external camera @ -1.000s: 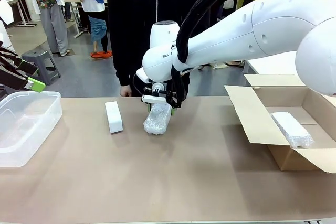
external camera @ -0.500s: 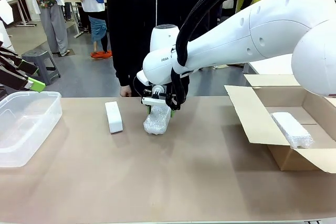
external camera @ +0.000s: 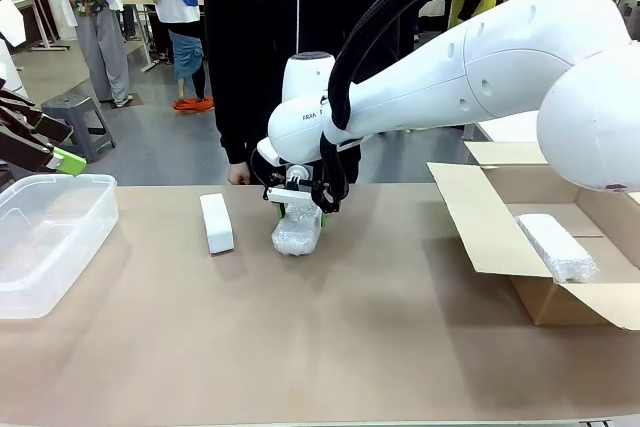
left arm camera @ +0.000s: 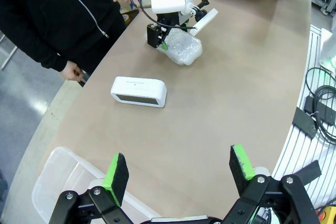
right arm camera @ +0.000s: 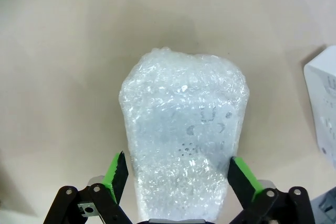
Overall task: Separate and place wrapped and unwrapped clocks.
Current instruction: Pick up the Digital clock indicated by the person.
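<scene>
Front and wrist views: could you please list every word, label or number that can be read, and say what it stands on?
"FRA…": dark lettering on the right arm, near its wrist; the rest is too small to read.
Small grey print on the unwrapped clock: too small to read.
Faint marks showing through the wrapped clock: blurred by the bubble wrap, unreadable.

Near table (external camera: 330, 337) lies bare; white block (external camera: 216, 223) sits just beside bubble-wrapped bundle (external camera: 297, 234).
</scene>
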Controlling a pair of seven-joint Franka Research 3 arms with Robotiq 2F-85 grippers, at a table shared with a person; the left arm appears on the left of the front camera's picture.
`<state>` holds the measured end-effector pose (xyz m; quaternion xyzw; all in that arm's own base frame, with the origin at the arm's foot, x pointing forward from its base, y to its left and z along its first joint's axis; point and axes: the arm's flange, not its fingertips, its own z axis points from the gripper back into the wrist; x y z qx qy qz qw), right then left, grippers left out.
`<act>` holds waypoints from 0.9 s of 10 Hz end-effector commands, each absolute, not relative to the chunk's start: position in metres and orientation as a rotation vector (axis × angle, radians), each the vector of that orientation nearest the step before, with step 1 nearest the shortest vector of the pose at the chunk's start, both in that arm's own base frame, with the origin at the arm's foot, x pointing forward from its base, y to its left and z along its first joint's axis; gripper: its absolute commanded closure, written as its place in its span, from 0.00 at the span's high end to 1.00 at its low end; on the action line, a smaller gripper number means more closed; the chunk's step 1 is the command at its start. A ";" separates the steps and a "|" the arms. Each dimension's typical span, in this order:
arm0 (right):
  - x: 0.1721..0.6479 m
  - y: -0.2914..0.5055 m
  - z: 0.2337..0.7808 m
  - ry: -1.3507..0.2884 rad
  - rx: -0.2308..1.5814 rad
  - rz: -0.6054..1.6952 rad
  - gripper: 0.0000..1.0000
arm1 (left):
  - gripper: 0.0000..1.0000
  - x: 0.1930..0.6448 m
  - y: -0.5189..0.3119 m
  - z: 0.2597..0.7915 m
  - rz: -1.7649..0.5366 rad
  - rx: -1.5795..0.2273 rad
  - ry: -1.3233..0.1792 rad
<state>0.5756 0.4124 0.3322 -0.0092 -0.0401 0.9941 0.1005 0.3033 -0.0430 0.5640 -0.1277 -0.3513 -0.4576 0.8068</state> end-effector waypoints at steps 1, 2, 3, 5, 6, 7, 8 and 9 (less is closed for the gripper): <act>0.581 0.411 0.329 -0.063 -0.066 2.945 1.00 | 1.00 0.304 -0.042 0.563 -0.984 -0.292 -0.754; 0.577 0.410 0.336 -0.070 -0.098 2.943 1.00 | 1.00 0.304 -0.042 0.563 -0.984 -0.292 -0.754; 0.577 0.410 0.339 -0.063 -0.110 2.943 1.00 | 1.00 0.304 -0.042 0.563 -0.984 -0.292 -0.754; 0.577 0.411 0.342 -0.064 -0.116 2.943 1.00 | 1.00 0.304 -0.042 0.563 -0.984 -0.292 -0.754; 0.577 0.411 0.345 -0.078 -0.124 2.942 1.00 | 1.00 0.304 -0.042 0.563 -0.984 -0.292 -0.754; 0.578 0.412 0.344 -0.076 -0.118 2.939 1.00 | 1.00 0.304 -0.042 0.563 -0.984 -0.292 -0.754; 0.579 0.413 0.342 -0.071 -0.103 2.935 1.00 | 1.00 0.304 -0.042 0.563 -0.984 -0.292 -0.754; 0.582 0.413 0.340 -0.063 -0.087 2.931 1.00 | 1.00 0.304 -0.042 0.563 -0.984 -0.292 -0.754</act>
